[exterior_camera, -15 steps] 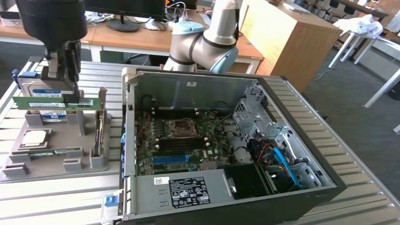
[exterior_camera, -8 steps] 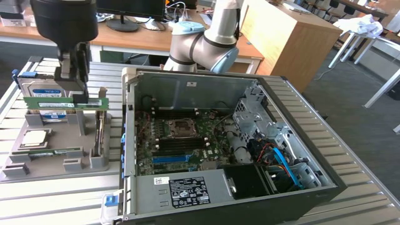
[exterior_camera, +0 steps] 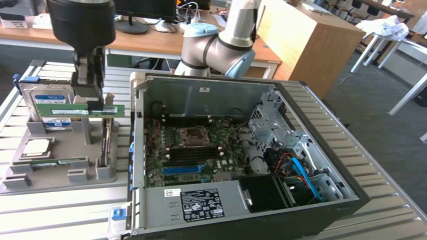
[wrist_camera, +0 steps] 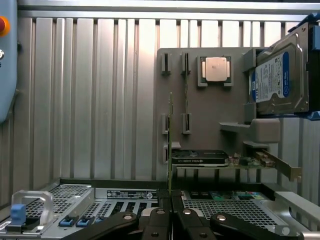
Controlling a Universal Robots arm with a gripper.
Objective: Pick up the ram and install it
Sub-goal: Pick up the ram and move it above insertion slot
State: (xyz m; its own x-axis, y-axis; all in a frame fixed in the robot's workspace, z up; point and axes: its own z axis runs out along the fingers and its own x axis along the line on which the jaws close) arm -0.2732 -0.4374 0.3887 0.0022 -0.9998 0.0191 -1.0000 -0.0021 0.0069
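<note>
Exterior view: gripper (exterior_camera: pixel 91 102) is closed on the ram (exterior_camera: pixel 63 111), pinching it on the upper long edge near one end. The stick hangs level under the fingers, with most of its length reaching out to one side of them, toward the exterior view's left. It appears lifted clear of the grey fixture (exterior_camera: pixel 60 175) directly below the gripper, so I judge the pick-up part done. A second stick (exterior_camera: pixel 50 162) lies in the fixture lower down, and the hard drive (exterior_camera: pixel 43 102) stands just behind the held ram. Install part not done: the open case (exterior_camera: pixel 320 210) sits well to the side of the gripper, toward the exterior view's right. The dark slots (exterior_camera: pixel 193 154) on the motherboard (exterior_camera: pixel 227 142) look unfilled, though small detail there is hard to read. Wrist view: gripper (wrist_camera: pixel 170 210) has its jaws together on the ram (wrist_camera: pixel 170 145), seen edge-on as a thin line running straight out from between the fingers. Beyond it lies the fixture (wrist_camera: pixel 210 125) with the processor (wrist_camera: pixel 216 68), the hard drive (wrist_camera: pixel 277 80) and a card (wrist_camera: pixel 200 159). Remaining, as I judge it: carry to the case, line up, seat.
</note>
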